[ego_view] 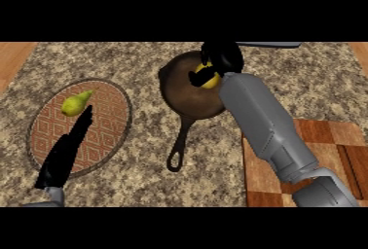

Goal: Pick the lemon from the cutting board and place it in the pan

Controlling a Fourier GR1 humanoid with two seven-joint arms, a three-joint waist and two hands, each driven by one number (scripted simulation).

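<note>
The right robot hand (218, 62) reaches far across the speckled stone desk (144, 180) and hangs over the dark brown pan (179, 90), its black fingers curled round the lemon (209, 80), of which only a patch of yellow shows between them. The lemon sits above the far right part of the pan's bowl; whether it touches the pan's floor cannot be told. The pan's long handle points toward the near edge of the desk and ends in a loop. The grey right forearm runs from the lower right corner up to the pan, passing over a wooden cutting board (330, 141) with a checkered pattern at the right side. At the left lies a round plate (108, 141) patterned in orange diamonds, and on its far part rests a yellow-green pear (75, 103). The left robot hand (66, 155) stands over this plate with its fingers straight and together, holding nothing, its fingertips just near the pear.
</note>
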